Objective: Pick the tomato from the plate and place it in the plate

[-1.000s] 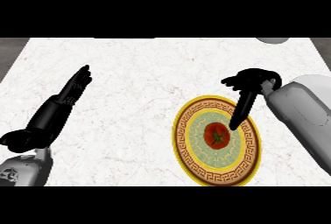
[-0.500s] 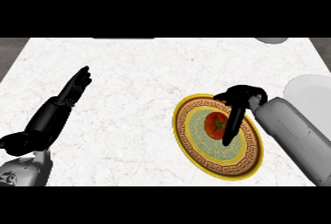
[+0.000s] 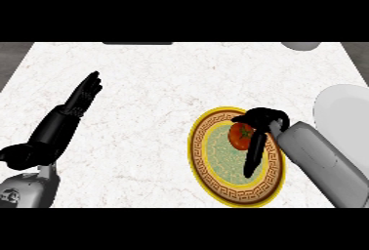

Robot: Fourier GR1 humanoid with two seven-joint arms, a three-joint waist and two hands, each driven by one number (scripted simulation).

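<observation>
Item: tomato (image 3: 240, 136). Red, with a green stalk end. Location: on the patterned plate (image 3: 216, 180), toward its upper right part, beside the gold rim band. It lies there because it is not yet lifted; no gap shows beneath it.

Item: patterned plate. Yellow rim, brown key-pattern band, pale green centre. Rests flat on the white marbled desk (image 3: 158, 88), right of centre. Serves as the source dish.

Item: plain white plate (image 3: 344, 110). Sits at the right edge of the view, partly cut off and partly covered by the grey forearm. Judged the likely destination, being the only other full plate close by.

Item: right robot hand (image 3: 261, 128). Positioned over the patterned plate, touching or just beside the tomato on its right. Fingers curl over the top of the fruit while one long dark digit runs down across the plate centre. Appears to be closing round the tomato; whether contact is complete cannot be told.

Item: left robot hand (image 3: 81, 97). Fingers straight and pressed together, pointing up the desk, well apart from both plates. At rest, taking no part.
</observation>
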